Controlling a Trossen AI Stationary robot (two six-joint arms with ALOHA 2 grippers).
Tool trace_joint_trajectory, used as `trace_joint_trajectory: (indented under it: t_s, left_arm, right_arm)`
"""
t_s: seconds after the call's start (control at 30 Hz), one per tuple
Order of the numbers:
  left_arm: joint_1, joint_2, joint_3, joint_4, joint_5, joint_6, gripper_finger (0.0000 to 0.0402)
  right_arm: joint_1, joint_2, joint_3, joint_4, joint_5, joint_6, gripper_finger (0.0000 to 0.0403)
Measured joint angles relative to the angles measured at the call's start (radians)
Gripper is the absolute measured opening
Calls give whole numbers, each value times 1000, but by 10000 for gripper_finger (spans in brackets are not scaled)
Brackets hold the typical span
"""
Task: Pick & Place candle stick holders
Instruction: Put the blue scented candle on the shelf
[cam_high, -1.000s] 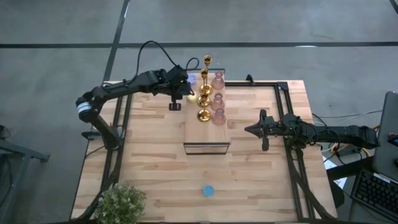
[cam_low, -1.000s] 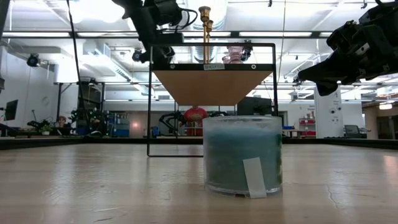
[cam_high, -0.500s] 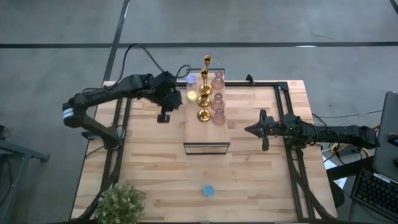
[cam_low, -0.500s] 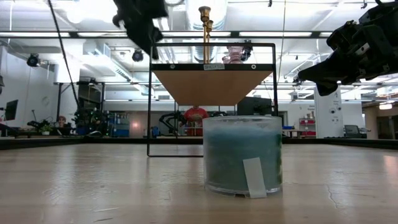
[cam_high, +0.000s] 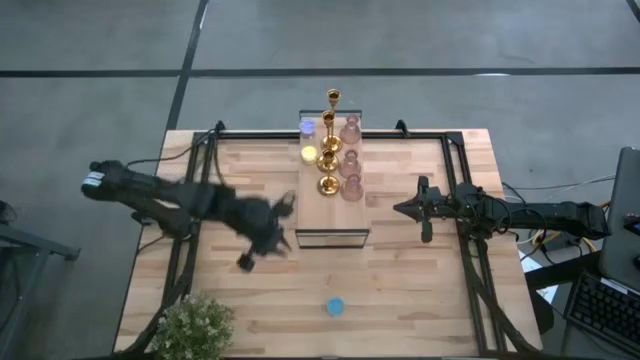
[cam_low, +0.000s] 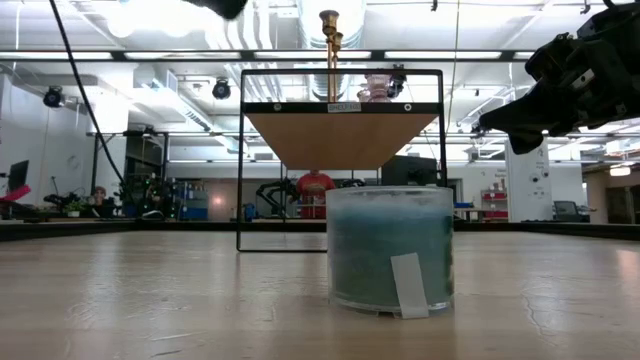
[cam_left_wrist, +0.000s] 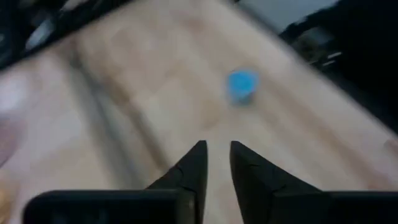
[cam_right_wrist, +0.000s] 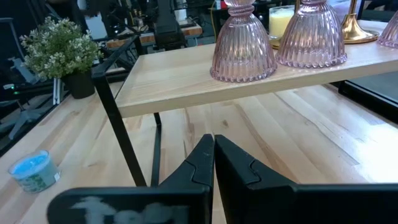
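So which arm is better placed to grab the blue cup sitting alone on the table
Left. The left gripper hangs over the table near the blue cup with the cup ahead of its fingers, while the right gripper waits beside the wooden shelf, farther away.

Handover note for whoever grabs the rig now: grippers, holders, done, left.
Left gripper: slightly open, empty, in motion over the table left of the raised wooden shelf, facing the blue cup.
Right gripper: shut, empty, parked right of the shelf.
On the shelf: three gold holders, three pink holders, yellow cup, purple cup.
Done: eight placed.
Left: the blue cup, alone on the table's near side.
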Motion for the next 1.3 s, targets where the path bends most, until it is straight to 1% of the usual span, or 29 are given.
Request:
trace_joint_trajectory:
  t_s: [0.13, 0.2, 0.23, 0.3, 0.37, 0.43, 0.63, 0.77, 0.97, 1.13, 1.2, 1.3]
  left_arm:
    - [-163, 13, -89, 241, -4, -29, 108]
    - [-230, 38, -128, 366, -7, -50, 123]
    - [-258, 54, -141, 403, -12, -52, 128]
    - [-299, 93, -157, 455, -45, -41, 134]
    - [-327, 139, -164, 512, -117, -43, 135]
    - [-334, 196, -164, 516, -156, -44, 132]
    - [-332, 358, -116, 528, -173, -40, 127]
    - [-333, 437, -81, 537, -185, -7, 126]
    - [-333, 559, -5, 540, -260, 66, 123]
    - [-333, 644, 68, 538, -281, 118, 113]
    - [-333, 667, 84, 508, -282, 131, 110]
    - [-333, 684, 97, 505, -295, 151, 108]
  right_arm:
    - [0, 0, 0, 0, 0, 0, 8]
    - [0, 0, 0, 0, 0, 0, 8]
    - [0, 0, 0, 0, 0, 0, 8]
    - [0, 0, 0, 0, 0, 0, 8]
    - [0, 0, 0, 0, 0, 0, 8]
    - [0, 0, 0, 0, 0, 0, 8]
    - [0, 0, 0, 0, 0, 0, 8]
    - [0, 0, 0, 0, 0, 0, 8]
    - [0, 0, 0, 0, 0, 0, 8]
    - [0, 0, 0, 0, 0, 0, 8]
    - [0, -1, 0, 0, 0, 0, 8]
    - [0, 0, 0, 0, 0, 0, 8]
